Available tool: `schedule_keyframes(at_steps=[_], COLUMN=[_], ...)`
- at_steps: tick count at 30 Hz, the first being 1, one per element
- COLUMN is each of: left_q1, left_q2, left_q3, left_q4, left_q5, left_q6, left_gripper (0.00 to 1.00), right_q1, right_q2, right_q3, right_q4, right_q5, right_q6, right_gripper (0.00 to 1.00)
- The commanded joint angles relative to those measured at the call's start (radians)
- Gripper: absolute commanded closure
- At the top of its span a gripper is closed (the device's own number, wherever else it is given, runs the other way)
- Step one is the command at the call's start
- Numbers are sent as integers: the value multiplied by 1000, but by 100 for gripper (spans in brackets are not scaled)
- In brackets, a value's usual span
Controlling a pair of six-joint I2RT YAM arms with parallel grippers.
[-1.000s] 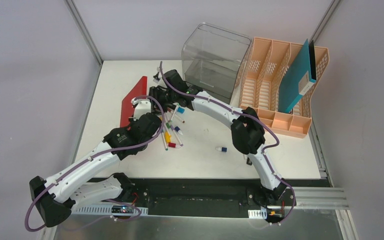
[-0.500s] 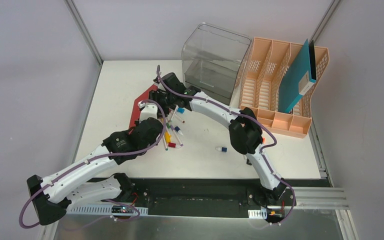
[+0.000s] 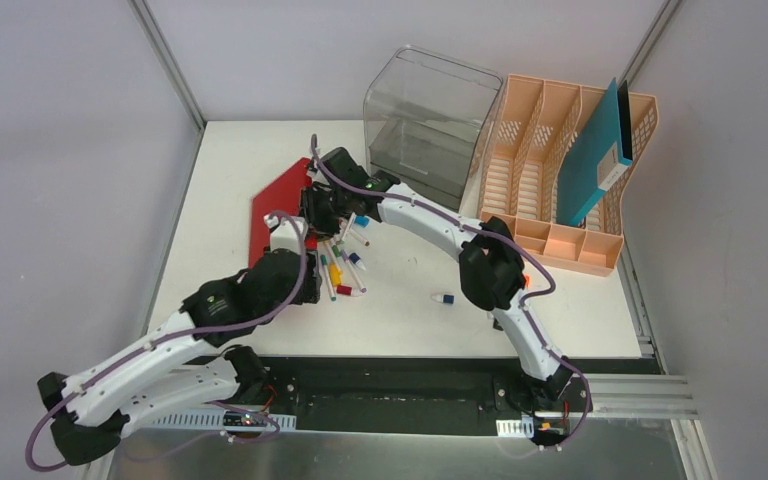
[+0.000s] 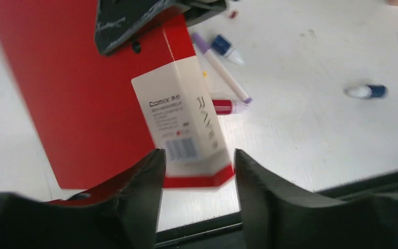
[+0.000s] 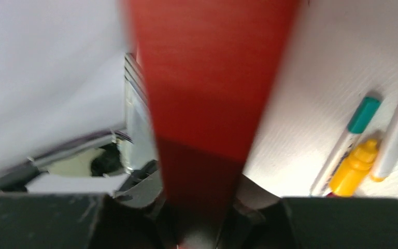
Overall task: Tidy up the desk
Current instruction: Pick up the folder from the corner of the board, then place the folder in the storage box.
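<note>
Between grey walls on the desk, right claw clamps red folder, left claw apart.

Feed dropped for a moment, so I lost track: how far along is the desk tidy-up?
Done: one teal folder stands in the peach file rack. In hand: the right gripper is clamped on the tilted red folder; the left gripper is open at its labelled spine. Left: probably slot that folder, then clear the markers and a loose cap scattered on the desk.
</note>
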Motion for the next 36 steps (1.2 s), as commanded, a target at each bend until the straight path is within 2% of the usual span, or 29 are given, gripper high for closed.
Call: schedule_keyframes(at_steps=[1, 3, 4, 5, 12, 17, 25, 29, 31, 33, 36], left_q1=[-14, -14, -14, -14, -13, -14, -14, -13, -10, 1, 65], left_q2=[-197, -287, -320, -341, -303, -280, -219, -99, -30, 41, 129], left_q3=[14, 15, 20, 31, 201, 238, 244, 290, 316, 345, 374], left_q4=[52, 52, 52, 52, 19, 85, 222, 221, 226, 231, 241], left_q5=[146, 158, 157, 159, 285, 342, 429, 363, 355, 375, 436], left_q6=[55, 86, 102, 122, 285, 322, 380, 430, 461, 483, 509], left_gripper=[40, 21, 7, 2, 1, 1, 1, 1, 1, 1, 1], right_q1=[-21, -30, -37, -42, -108, -229, -631, -884, -1026, -1141, -1274], right_q2=[-94, -130, -149, -175, -421, -644, -978, -1104, -1156, -1185, -1199], right_q3=[40, 31, 24, 14, -148, -268, -462, -526, -569, -591, -585], right_q4=[80, 75, 71, 69, 59, 0, 62, 134, 234, 298, 302], right_q5=[-128, -176, -192, -206, -367, -447, -683, -770, -810, -835, -835], right_q6=[-339, -391, -414, -439, -626, -776, -813, -754, -673, -616, -616], right_gripper=[100, 100, 100, 100, 100, 100, 100, 100, 100, 100, 100])
